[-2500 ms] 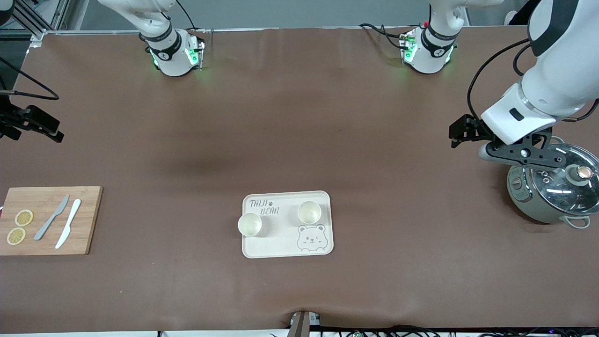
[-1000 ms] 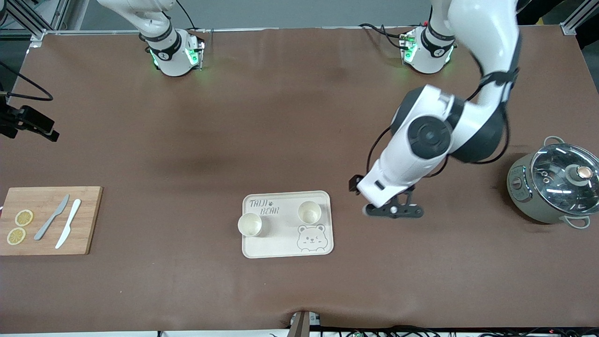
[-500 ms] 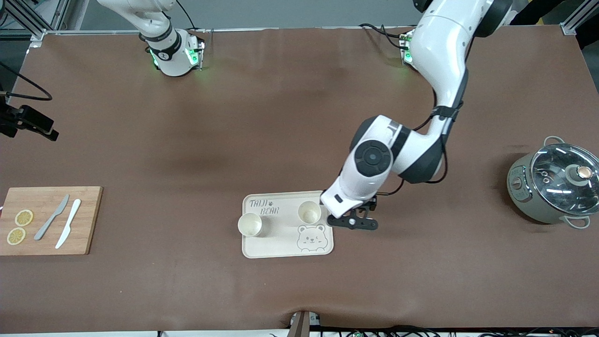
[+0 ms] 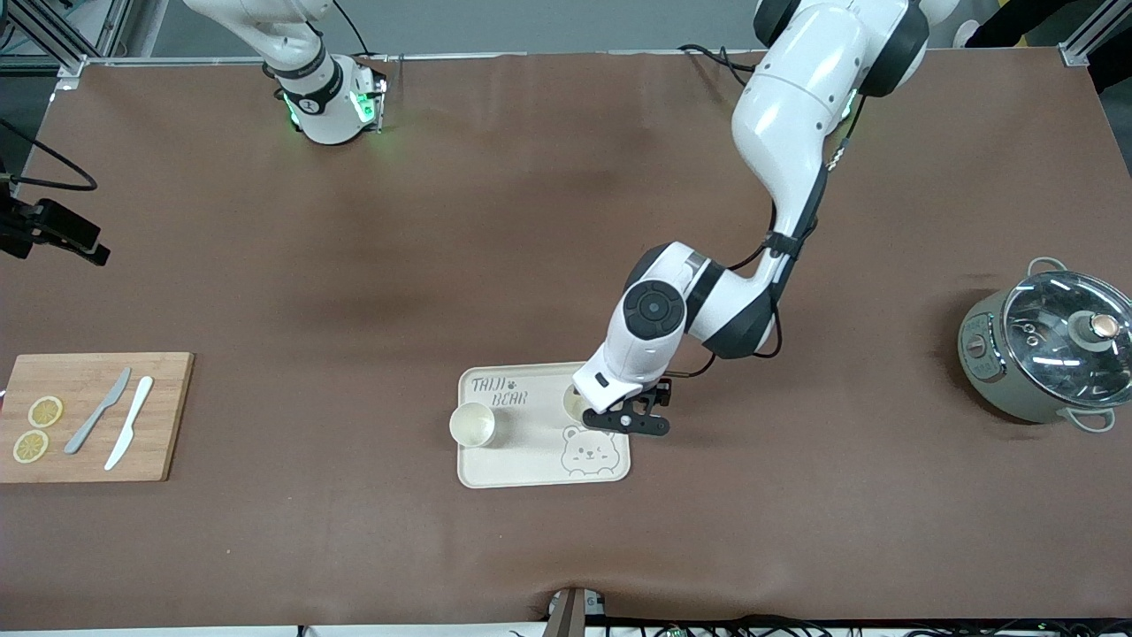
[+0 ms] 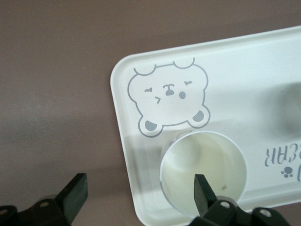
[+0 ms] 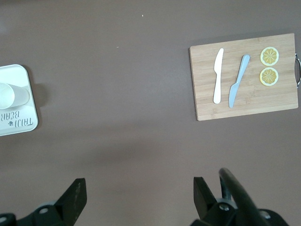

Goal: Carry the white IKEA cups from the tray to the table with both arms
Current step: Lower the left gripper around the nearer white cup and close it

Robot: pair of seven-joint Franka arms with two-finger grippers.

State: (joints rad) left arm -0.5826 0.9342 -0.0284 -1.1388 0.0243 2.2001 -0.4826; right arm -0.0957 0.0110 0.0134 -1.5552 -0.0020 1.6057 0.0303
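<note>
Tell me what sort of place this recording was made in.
Probably a robotics lab bench staged as a kitchen: two arms bolted to a table under a brown cover, with a bear tray carrying cups, a cutting board with lemon slices and knives, and a lidded pot.

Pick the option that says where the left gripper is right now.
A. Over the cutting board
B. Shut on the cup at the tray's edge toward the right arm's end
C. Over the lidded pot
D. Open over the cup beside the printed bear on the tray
D. The left gripper is open over the cup beside the printed bear on the tray, one finger above the cup's mouth.
</note>
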